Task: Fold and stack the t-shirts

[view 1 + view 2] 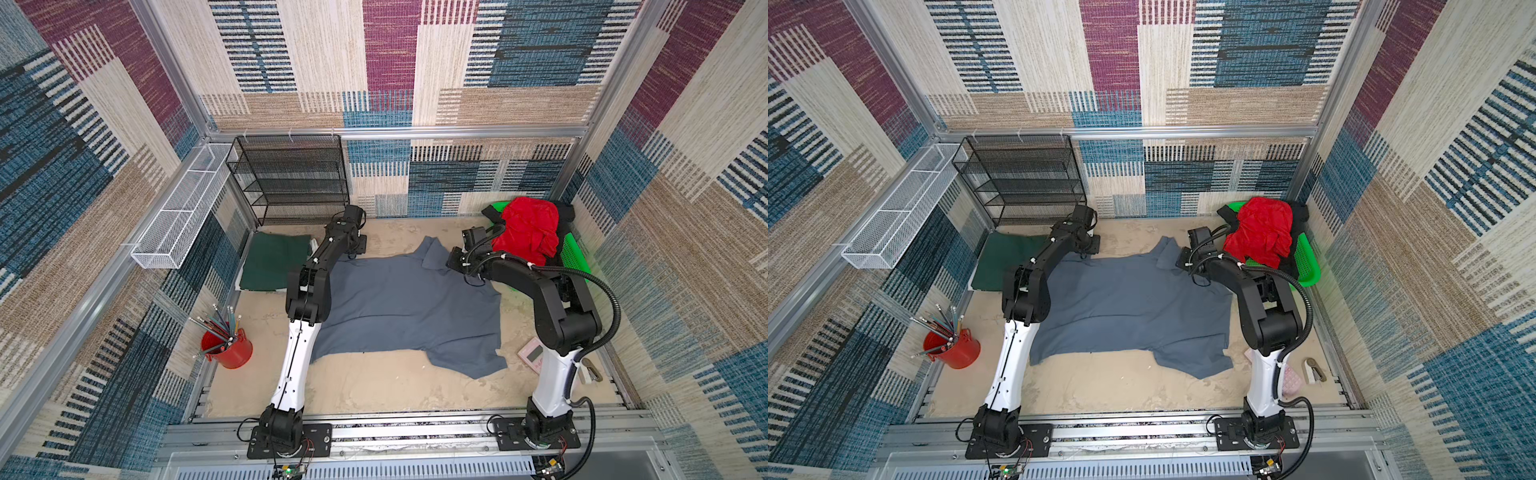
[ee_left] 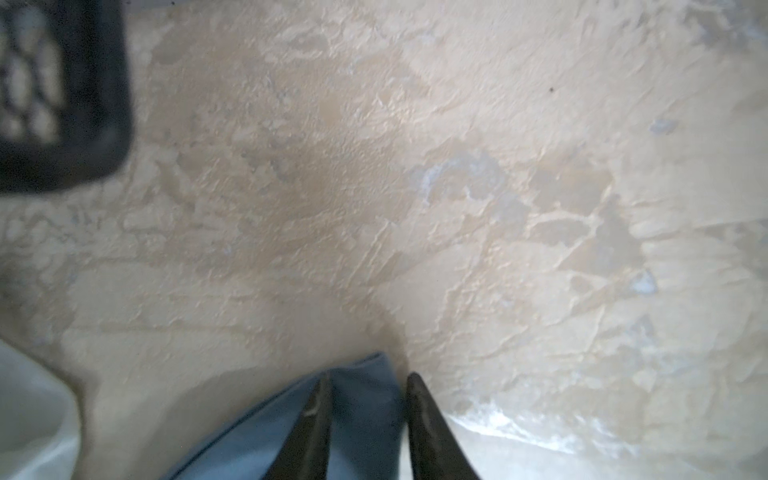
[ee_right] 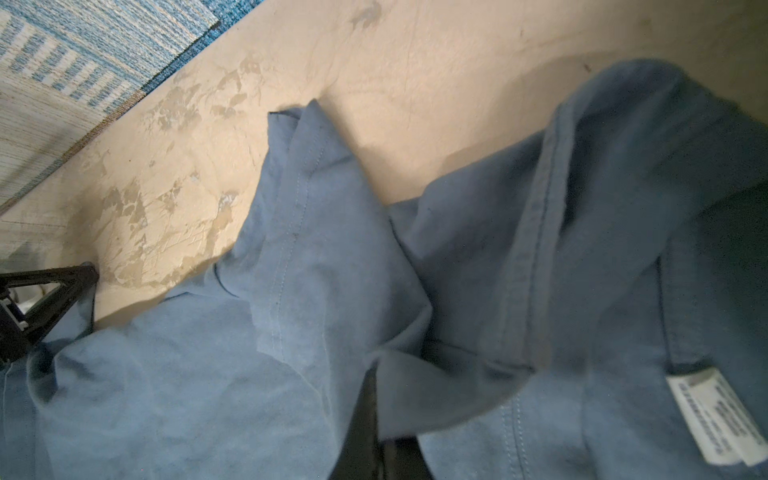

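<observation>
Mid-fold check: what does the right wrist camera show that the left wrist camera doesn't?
Right wrist only: the slate grey t-shirt's collar seam and white label, the cloth bunched over the right end effector, and the patterned wall.
Left wrist only: the black mesh rack's corner, a white cloth edge, and the left end effector, jaws apart astride a shirt corner.
Both: that shirt and the beige tabletop.
</observation>
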You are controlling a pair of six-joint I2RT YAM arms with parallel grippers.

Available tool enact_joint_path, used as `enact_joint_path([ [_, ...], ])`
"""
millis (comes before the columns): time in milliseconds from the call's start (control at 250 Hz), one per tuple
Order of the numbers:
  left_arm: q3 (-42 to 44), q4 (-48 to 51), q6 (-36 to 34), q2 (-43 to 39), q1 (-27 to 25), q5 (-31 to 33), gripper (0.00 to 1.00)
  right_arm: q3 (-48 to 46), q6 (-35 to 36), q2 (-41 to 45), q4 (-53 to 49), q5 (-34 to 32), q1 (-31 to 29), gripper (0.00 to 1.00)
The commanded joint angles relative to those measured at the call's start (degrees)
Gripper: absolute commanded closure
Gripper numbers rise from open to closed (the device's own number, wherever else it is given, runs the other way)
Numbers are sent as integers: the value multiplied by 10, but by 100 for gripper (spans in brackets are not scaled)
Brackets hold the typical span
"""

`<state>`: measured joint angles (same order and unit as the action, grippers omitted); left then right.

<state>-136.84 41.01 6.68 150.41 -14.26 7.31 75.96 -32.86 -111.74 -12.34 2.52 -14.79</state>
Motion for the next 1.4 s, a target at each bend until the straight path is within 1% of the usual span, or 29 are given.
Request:
enact_joint_path([
  [0,-8,23,4,10,0,-1,68,6,7,7,9,-5,0,100],
  [80,-10,25,0,14,-4,0,71,8,10,9,10,-7,1,100],
  [124,-13,29,-1,17,-6,0,75,8,10,11,11,-9,2,100],
  [168,-16,33,-2,18,-7,1,84,6,10,13,14,-9,3,100],
  [232,-17,36,-3,17,-8,3,100,8,10,13,16,-6,4,100],
  [380,-18,42,-1,7,-8,15,100,25,19,1,17,-1,5,100],
  [476,-19,43,0,-10,-9,25,100,43,28,-15,24,-22,10,100],
  [628,-10,46,8,-49,-8,52,100,108,47,-49,15,-34,25,100],
  [732,20,32,13,-89,-7,76,100,155,60,-78,5,-28,37,100],
  [780,35,24,16,-106,-6,87,100,195,64,-95,-6,-26,41,100],
  [952,96,0,32,-163,1,102,100,278,65,-139,-38,-15,61,100],
  [1140,152,-8,50,-207,14,123,100,309,64,-141,-43,-7,83,100],
  [1268,203,-34,59,-231,25,120,100,317,61,-135,-42,-1,98,100],
  [1396,223,-42,65,-240,33,120,100,322,60,-134,-44,2,109,100],
])
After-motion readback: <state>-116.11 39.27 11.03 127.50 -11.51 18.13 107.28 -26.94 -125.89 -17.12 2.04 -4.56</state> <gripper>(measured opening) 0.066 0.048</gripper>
